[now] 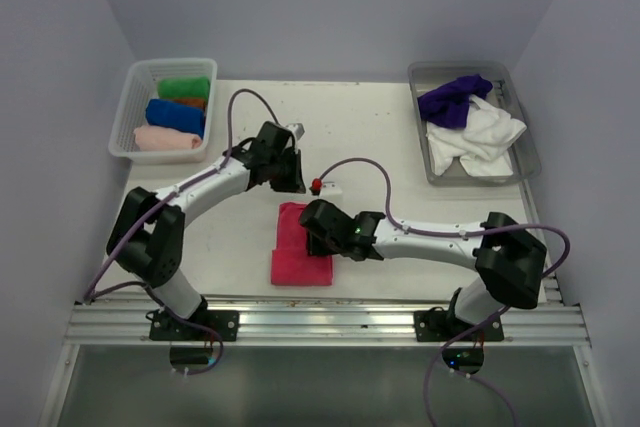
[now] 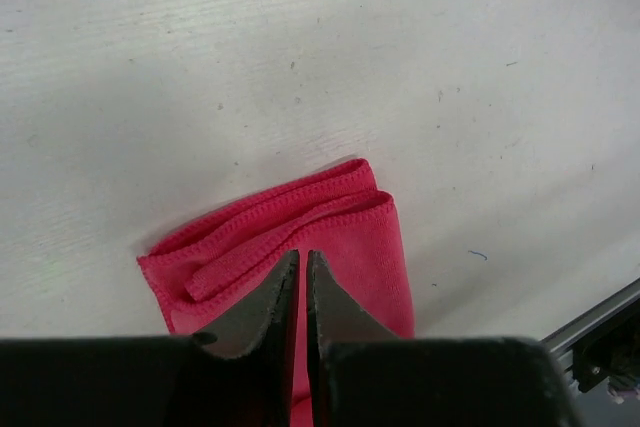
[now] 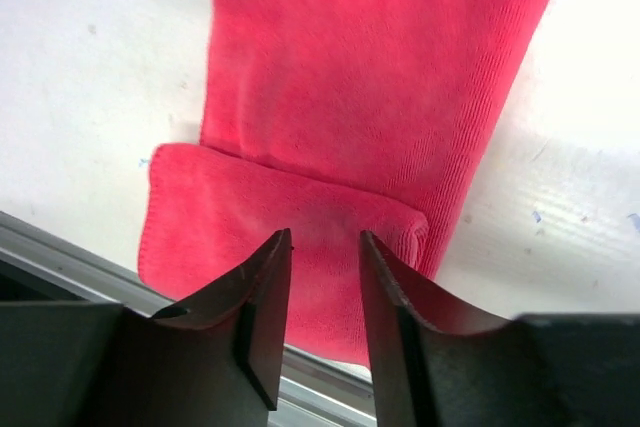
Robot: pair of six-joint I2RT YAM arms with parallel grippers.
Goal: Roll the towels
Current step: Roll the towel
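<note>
A hot pink towel (image 1: 298,269) lies flat on the white table between the two arms, its near end folded over into a thicker band (image 3: 280,217). My left gripper (image 1: 291,189) sits at the towel's far end (image 2: 300,222), jaws shut to a thin slit (image 2: 302,253); whether cloth is pinched cannot be told. My right gripper (image 1: 313,231) hovers over the folded near band, open (image 3: 325,234), nothing between its fingers. A purple towel (image 1: 452,99) and a white towel (image 1: 480,137) lie crumpled in the grey tray.
A white lattice basket (image 1: 128,97) at the back left holds rolled green (image 1: 185,88), blue (image 1: 174,115) and pale pink (image 1: 166,138) towels. The grey tray (image 1: 522,152) stands at the back right. A small white strip with a red knob (image 1: 317,185) is part of my right gripper. The table's metal rail (image 1: 330,319) runs along the front.
</note>
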